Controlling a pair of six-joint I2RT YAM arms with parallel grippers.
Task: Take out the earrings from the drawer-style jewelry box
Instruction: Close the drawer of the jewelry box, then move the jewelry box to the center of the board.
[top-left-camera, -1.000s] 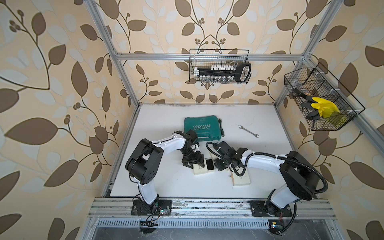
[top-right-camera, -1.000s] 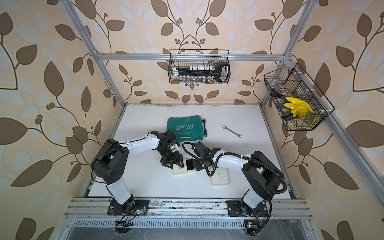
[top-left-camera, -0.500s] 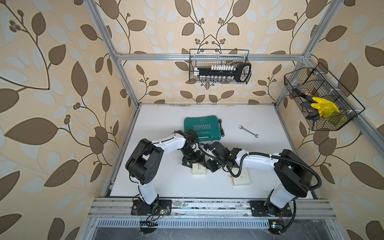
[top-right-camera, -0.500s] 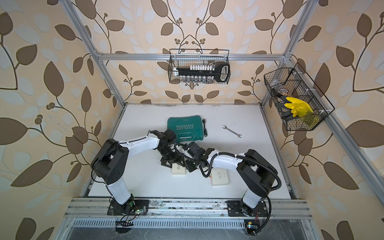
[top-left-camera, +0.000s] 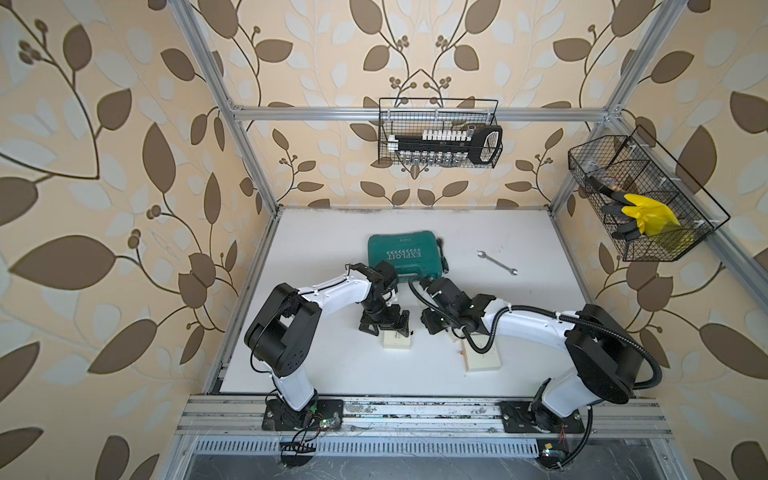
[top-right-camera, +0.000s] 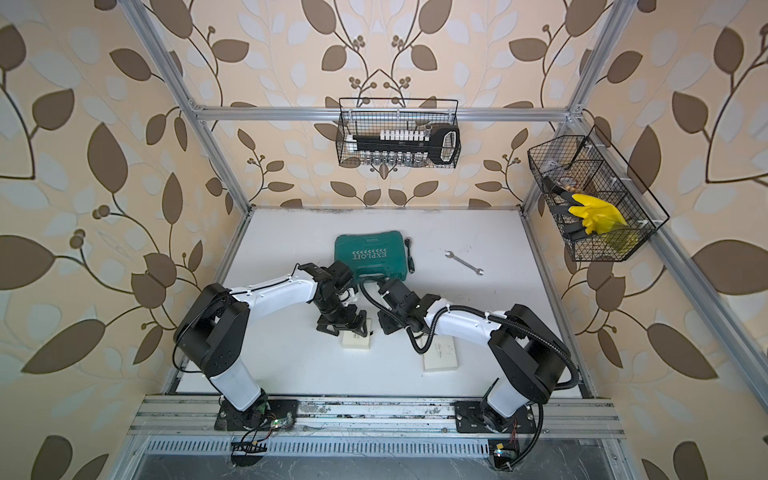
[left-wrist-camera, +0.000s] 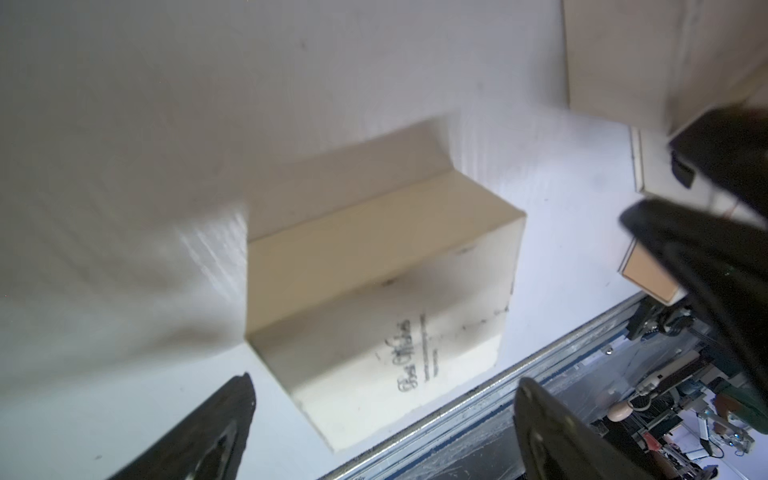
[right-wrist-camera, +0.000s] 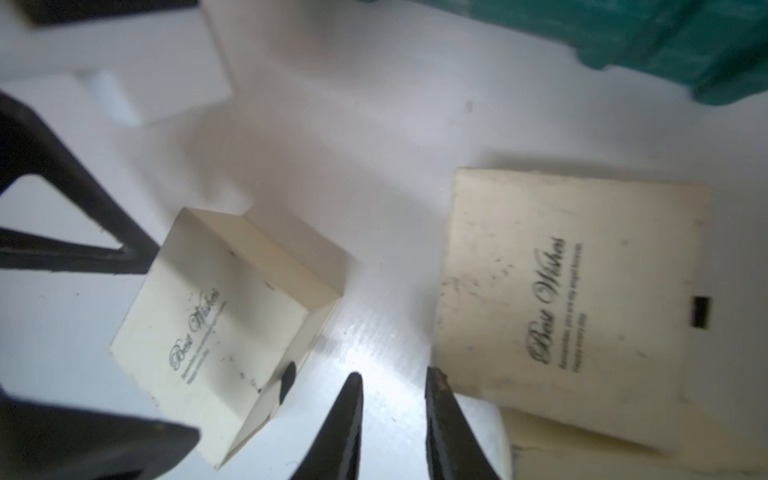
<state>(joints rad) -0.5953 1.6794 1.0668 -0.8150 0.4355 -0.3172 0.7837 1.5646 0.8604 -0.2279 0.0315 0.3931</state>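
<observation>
Earrings: can't make them out. Jewelry box (top-left-camera: 397, 341) drawer now back in, notch end facing the narrowly parted, empty right pincer (right-wrist-camera: 392, 380); left pincer (top-left-camera: 384, 327) has sprung wide.

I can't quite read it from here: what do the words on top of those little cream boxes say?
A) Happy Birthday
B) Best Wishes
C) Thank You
B: in the right wrist view, the script "Best Wishes" is legible on top of both the small cream box and the larger cream box.
</observation>
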